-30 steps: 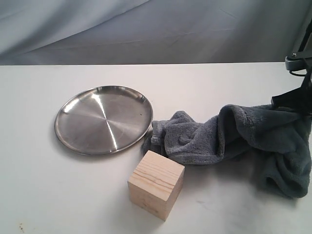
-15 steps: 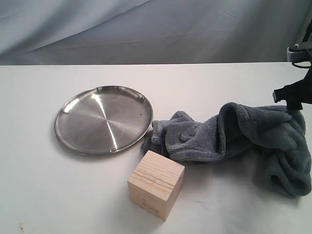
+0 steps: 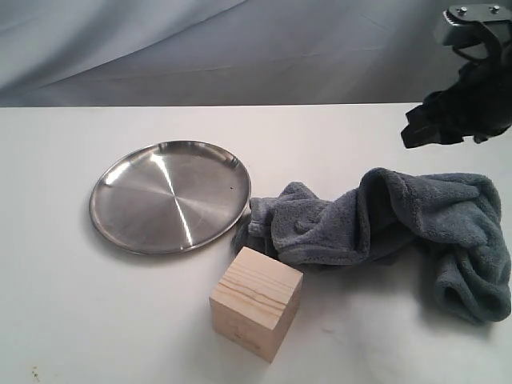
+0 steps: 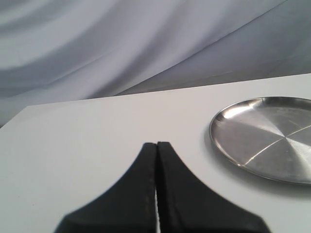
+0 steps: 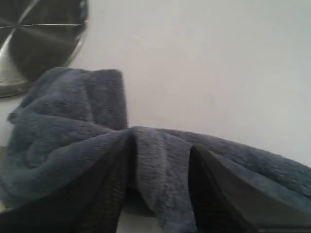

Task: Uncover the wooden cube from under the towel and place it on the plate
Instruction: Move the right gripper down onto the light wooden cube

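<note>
The wooden cube (image 3: pixel 257 302) stands uncovered near the table's front, just in front of the towel (image 3: pixel 384 220). The towel lies crumpled on the table, running from beside the plate (image 3: pixel 170 195) out to the right. The steel plate sits at the left with nothing on it, and it also shows in the left wrist view as the plate (image 4: pixel 265 138). My right gripper (image 3: pixel 420 132) hangs open in the air above the towel's right part; in its wrist view the right gripper (image 5: pixel 160 145) has the towel (image 5: pixel 73 126) below its spread fingers. My left gripper (image 4: pixel 156 144) is shut and holds nothing, over bare table left of the plate.
The white table (image 3: pixel 64 320) ends at a grey cloth backdrop (image 3: pixel 240 48). The plate's rim nearly touches the towel's left end. The cube stands close to the table's front edge.
My right gripper has let go of the towel and risen up and to the left. The towel's lifted right end has dropped and settled on the table. Cube and plate have not moved.
</note>
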Action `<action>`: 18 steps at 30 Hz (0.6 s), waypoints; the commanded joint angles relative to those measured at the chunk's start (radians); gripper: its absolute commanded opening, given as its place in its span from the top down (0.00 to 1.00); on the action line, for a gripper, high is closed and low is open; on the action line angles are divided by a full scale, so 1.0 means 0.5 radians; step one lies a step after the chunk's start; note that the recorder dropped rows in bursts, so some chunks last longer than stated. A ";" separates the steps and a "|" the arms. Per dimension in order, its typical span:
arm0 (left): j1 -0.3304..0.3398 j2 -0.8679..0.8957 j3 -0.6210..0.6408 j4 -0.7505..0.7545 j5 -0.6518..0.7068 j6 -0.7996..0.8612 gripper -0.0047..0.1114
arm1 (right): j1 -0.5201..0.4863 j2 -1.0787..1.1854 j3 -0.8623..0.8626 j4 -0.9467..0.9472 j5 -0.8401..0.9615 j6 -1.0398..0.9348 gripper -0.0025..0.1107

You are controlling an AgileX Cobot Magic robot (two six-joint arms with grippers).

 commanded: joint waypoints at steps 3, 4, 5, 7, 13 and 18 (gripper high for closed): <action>0.005 -0.008 0.009 0.007 -0.024 -0.006 0.96 | 0.342 -0.023 -0.003 0.010 0.075 -0.130 0.81; 0.005 -0.008 0.009 0.007 -0.024 -0.006 0.96 | 0.402 -0.023 -0.003 -0.014 0.075 -0.146 0.85; 0.005 -0.008 0.009 0.007 -0.024 -0.006 0.96 | 0.479 -0.023 -0.003 -0.044 0.075 -0.150 0.90; 0.005 -0.008 0.009 0.007 -0.024 -0.006 0.96 | 0.569 -0.023 -0.003 -0.076 0.080 -0.172 0.94; 0.005 -0.008 0.009 0.007 -0.024 -0.006 0.96 | 0.768 -0.023 -0.003 -0.109 0.189 -0.213 0.93; 0.005 -0.008 0.009 0.007 -0.024 -0.006 0.96 | 0.893 -0.023 -0.003 -0.083 0.205 -0.209 0.75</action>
